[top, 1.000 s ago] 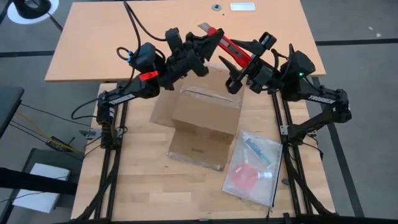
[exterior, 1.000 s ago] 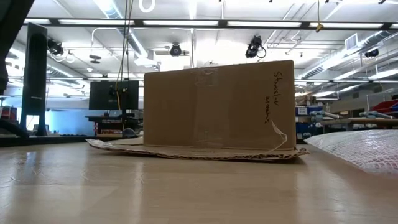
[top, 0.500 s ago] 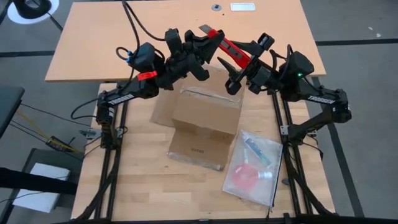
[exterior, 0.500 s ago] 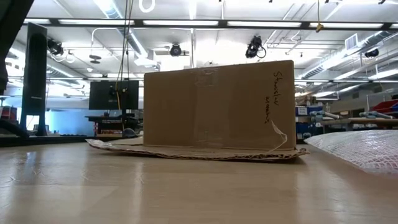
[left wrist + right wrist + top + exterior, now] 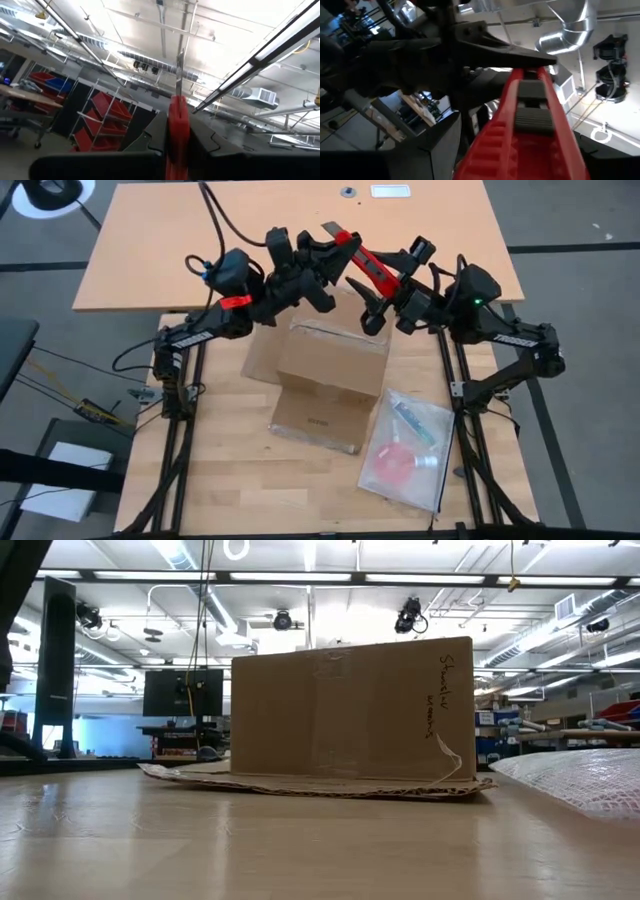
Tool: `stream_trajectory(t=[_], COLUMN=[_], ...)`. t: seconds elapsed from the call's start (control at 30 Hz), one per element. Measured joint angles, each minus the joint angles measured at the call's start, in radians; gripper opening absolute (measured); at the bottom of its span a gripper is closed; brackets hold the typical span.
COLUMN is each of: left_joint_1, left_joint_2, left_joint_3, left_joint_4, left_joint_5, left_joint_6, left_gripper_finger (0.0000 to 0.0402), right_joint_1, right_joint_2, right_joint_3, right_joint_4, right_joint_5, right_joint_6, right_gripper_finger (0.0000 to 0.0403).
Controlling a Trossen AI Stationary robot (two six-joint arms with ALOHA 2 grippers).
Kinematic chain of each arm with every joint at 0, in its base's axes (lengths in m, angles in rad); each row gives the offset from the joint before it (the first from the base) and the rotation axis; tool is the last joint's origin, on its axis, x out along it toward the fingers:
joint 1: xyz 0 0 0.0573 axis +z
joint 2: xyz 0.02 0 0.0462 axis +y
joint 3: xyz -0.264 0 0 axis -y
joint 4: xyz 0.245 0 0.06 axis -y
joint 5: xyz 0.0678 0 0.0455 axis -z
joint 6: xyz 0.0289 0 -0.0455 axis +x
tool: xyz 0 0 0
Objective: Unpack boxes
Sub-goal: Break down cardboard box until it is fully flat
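Both arms are raised over the far side of the brown cardboard box (image 5: 330,360), which stands on the table with its flaps spread flat around it (image 5: 350,710); a clear tape strip runs over its top. Between the two grippers hangs a red utility knife (image 5: 365,258) with its metal blade (image 5: 330,226) pointing toward the far left. My left gripper (image 5: 322,255) is shut on the knife near the blade end. My right gripper (image 5: 392,285) is open around the handle end. My left gripper pinches the knife's red body (image 5: 177,135) between its two fingers, just behind the blade (image 5: 179,75), which sticks out past the fingertips. The knife is lifted well clear of the box. My right gripper has the knife's wide handle end (image 5: 520,150) between its open fingers, behind the black slider (image 5: 532,107). The knife runs along the fingers, slanting up and away from them toward the left gripper's fingers (image 5: 495,50).
A clear plastic bag (image 5: 405,445) with a pink item and a small tube lies on the table right of the box; it shows at the right edge of the low view (image 5: 580,780). A second, orange-brown table (image 5: 300,240) stands behind the work table.
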Motion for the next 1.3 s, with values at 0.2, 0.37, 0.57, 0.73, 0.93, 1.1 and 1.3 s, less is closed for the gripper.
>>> stream_trajectory(t=[0.2,0.37,0.57,0.73,0.93,1.1,1.3], left_joint_1=[-0.002,-0.002,-0.008,-0.009,-0.01,-0.009,-0.008], left_joint_2=[0.0,0.0,0.0,0.002,0.003,0.003,0.01], left_joint_3=[0.0,0.0,0.0,-0.001,-0.001,-0.001,-0.001], left_joint_4=[-0.016,-0.021,-0.028,-0.02,-0.016,-0.016,-0.017], left_joint_5=[-0.01,-0.011,-0.018,-0.033,-0.038,-0.043,-0.045], left_joint_6=[0.04,0.04,0.032,0.016,0.008,-0.006,-0.014], left_gripper_finger=[0.0046,0.0046,0.0046,0.0047,0.0047,0.0047,0.0047], right_joint_1=[0.0,0.008,0.014,0.032,0.035,0.035,0.036], right_joint_2=[-0.001,-0.001,-0.005,-0.023,-0.026,-0.027,-0.027], right_joint_3=[0.0,0.0,0.0,0.0,0.0,0.0,0.0], right_joint_4=[-0.012,-0.017,-0.015,-0.015,-0.015,-0.032,-0.03], right_joint_5=[-0.003,-0.003,0.028,0.057,0.054,0.055,0.059], right_joint_6=[0.0,0.0,0.0,0.0,-0.039,-0.042,-0.043], right_gripper_finger=[0.0244,0.0244,0.0239,0.0218,0.0216,0.0215,0.0219])
